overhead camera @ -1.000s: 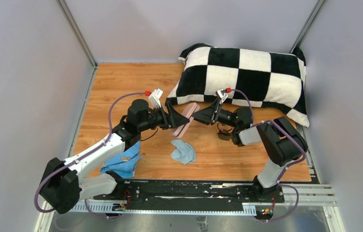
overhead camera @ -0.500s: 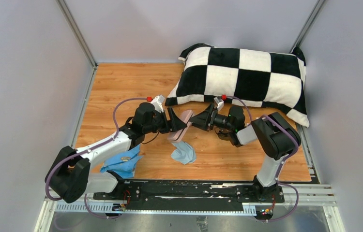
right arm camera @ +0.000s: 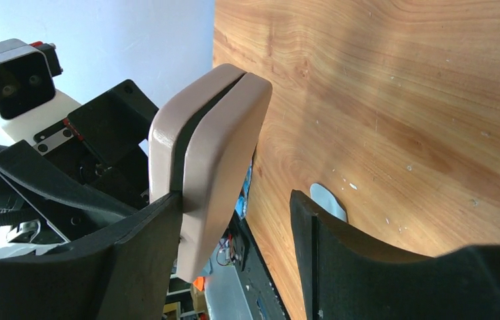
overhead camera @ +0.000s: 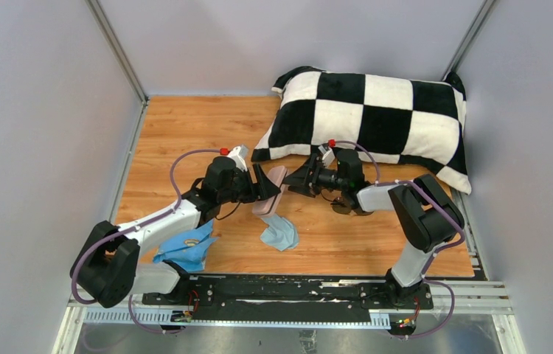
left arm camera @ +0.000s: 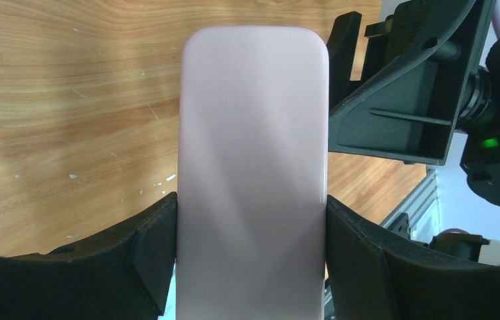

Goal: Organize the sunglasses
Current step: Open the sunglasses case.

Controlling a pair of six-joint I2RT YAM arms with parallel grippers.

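My left gripper [overhead camera: 265, 190] is shut on a closed pink case [overhead camera: 271, 189], gripping its long sides, and holds it slanted just above the wooden table. In the left wrist view the case [left arm camera: 254, 133] fills the space between my fingers [left arm camera: 147, 260]. My right gripper [overhead camera: 297, 182] faces it from the right and is open. In the right wrist view the case's seamed side is at the tip of the left finger, not between the jaws. The dark-framed sunglasses [overhead camera: 344, 208] lie on the table, partly hidden under my right arm.
A light-blue cloth [overhead camera: 279, 232] lies on the table [overhead camera: 185, 133] just in front of the case. A second blue cloth [overhead camera: 185, 249] lies beside my left arm. A black-and-white checkered pillow [overhead camera: 373, 118] fills the back right. Grey walls enclose the table.
My right gripper has moved left and come up to the case's seamed side. My left gripper has shifted slightly left and lower with the case still held.
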